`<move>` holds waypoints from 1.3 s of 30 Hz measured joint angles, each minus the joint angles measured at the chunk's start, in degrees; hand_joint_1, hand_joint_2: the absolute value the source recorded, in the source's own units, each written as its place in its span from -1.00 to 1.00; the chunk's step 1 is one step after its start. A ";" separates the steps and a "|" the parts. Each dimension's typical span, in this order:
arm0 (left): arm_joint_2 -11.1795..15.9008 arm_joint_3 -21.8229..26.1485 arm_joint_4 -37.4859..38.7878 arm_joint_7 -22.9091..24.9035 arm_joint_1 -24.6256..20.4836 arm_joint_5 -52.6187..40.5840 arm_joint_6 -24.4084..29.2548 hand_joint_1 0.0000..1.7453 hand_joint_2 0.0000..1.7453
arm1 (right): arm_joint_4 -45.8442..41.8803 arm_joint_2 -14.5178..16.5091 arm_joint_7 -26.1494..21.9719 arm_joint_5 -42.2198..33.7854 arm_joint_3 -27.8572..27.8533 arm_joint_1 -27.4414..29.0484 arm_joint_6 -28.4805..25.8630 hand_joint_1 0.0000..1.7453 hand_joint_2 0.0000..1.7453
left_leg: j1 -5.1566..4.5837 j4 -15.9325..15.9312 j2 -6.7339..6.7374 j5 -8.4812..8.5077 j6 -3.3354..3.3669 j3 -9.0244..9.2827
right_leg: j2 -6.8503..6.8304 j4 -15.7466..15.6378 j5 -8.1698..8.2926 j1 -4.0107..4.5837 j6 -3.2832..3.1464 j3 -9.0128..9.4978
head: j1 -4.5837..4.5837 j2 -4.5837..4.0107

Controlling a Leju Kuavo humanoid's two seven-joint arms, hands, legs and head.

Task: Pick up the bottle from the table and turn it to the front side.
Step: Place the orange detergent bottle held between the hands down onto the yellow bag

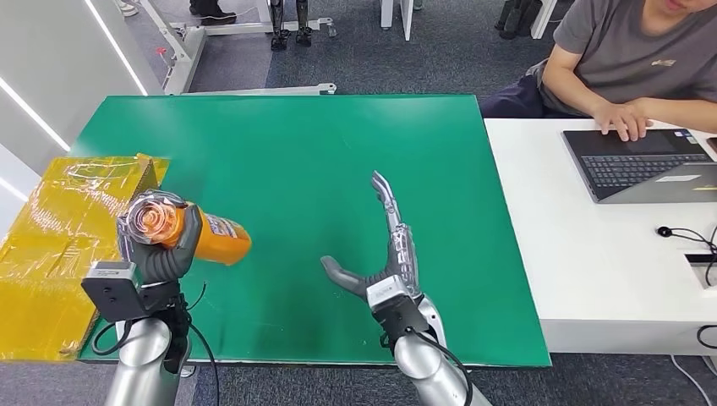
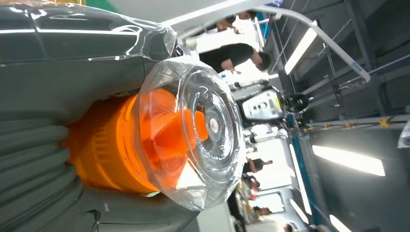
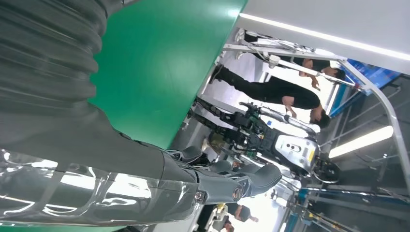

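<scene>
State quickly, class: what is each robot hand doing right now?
Left hand: grips the orange bottle, lifted off the green table.
Right hand: open, fingers spread, holding nothing.

The left hand [image 1: 161, 249] covers much of the bottle [image 1: 207, 238], so its label is unreadable. The yellow box [image 1: 59, 254] and the person [image 1: 630, 63] are cut off by the picture's edges.

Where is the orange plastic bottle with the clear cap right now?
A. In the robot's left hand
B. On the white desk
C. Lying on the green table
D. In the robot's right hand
A: the left hand grips the orange plastic bottle, lifted above the green table.
</scene>
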 joint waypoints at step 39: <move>28.50 -14.22 38.60 19.85 -13.88 -74.00 2.94 1.00 1.00 | -7.87 -2.76 -4.21 -2.00 -1.49 8.58 1.12 -1.00 1.00 | 0.04 -0.04 0.08 0.03 -0.11 0.07 | 0.08 0.06 -0.01 0.02 -0.12 -0.04 | 0.01 0.00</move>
